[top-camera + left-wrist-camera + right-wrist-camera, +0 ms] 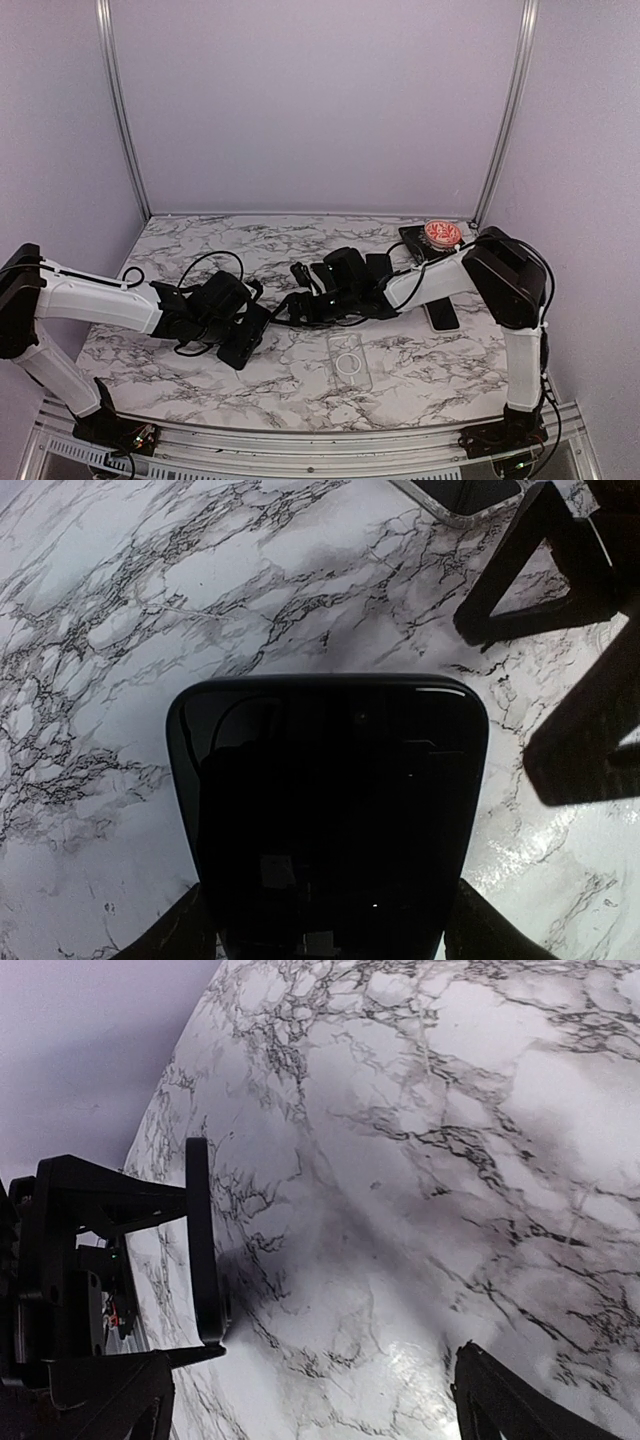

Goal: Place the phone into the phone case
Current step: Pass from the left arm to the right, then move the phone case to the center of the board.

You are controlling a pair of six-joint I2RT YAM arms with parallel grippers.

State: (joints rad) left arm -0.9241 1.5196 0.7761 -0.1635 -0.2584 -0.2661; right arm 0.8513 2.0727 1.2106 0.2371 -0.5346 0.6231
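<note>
Both arms reach inward over the marble worktop [440, 365]
The left gripper [240, 328] grasps the dark phone [325, 810] by its sides, just left of the clear phone case [350, 362] lying flat; the right gripper [340, 1345], forearm extended leftward, stands released

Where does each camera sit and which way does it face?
Top external: above, behind the bases, looking down at table; left arm, right arm show.
Left wrist: on left arm, looking down at gripped phone; own fingers.
Right wrist: on right arm, looking across marble; own open fingers.
Shared: top, left wrist both show phone.
</note>
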